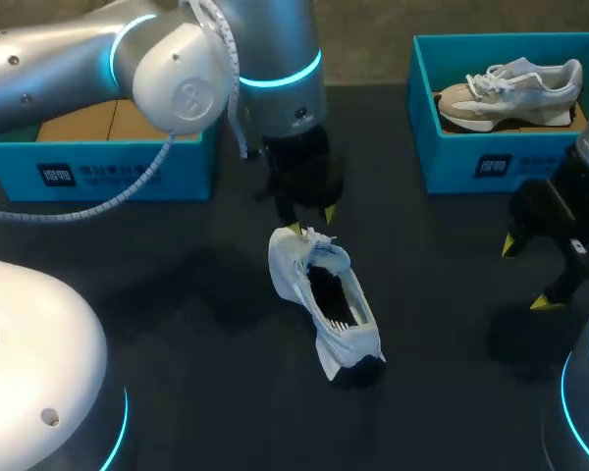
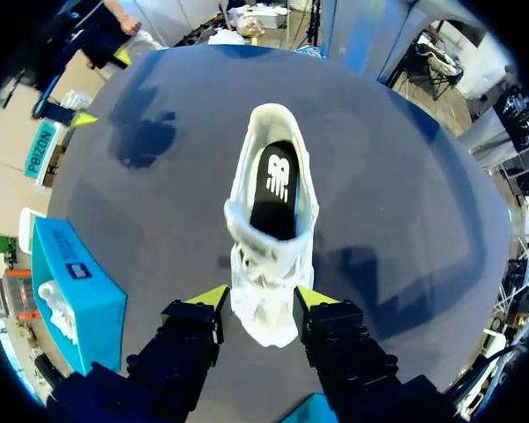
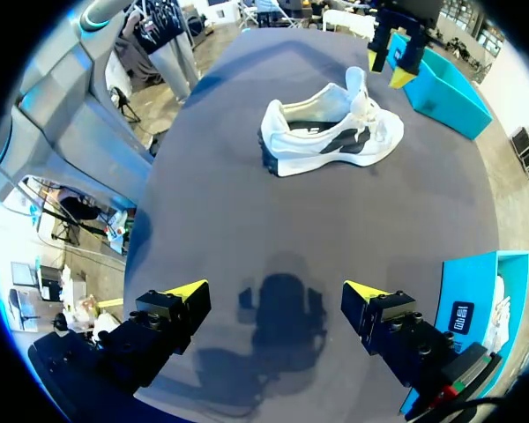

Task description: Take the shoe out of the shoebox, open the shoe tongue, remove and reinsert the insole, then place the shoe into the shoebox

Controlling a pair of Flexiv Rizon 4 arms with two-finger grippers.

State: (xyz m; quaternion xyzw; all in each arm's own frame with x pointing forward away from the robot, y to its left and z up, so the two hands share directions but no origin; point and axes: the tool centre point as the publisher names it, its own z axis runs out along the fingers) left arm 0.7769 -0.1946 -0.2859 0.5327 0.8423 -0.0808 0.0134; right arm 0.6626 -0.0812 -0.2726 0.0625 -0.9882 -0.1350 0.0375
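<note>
the white shoe is out of its box and sits upright on its sole in the middle of the dark table; everything else i place from it. far off past its toe end, to the right, stands a blue shoebox with a second shoe inside. to the left of that end is another blue box, mostly behind the left arm, so i can't tell what it holds.

the shoe looks light and soft. i'd guess the knit upper would crumple under a pinch, while the sole and heel cup are stiffer and safer to hold. the tongue stands up, thin and floppy. the dark insole looks bendy, best lifted at its heel edge.

the left gripper hangs over the toe with its fingers spread either side; whether they touch it i can't tell. the right gripper is well off to the shoe's right, fingers wide apart and holding nothing. the laces are hard to make out.
</note>
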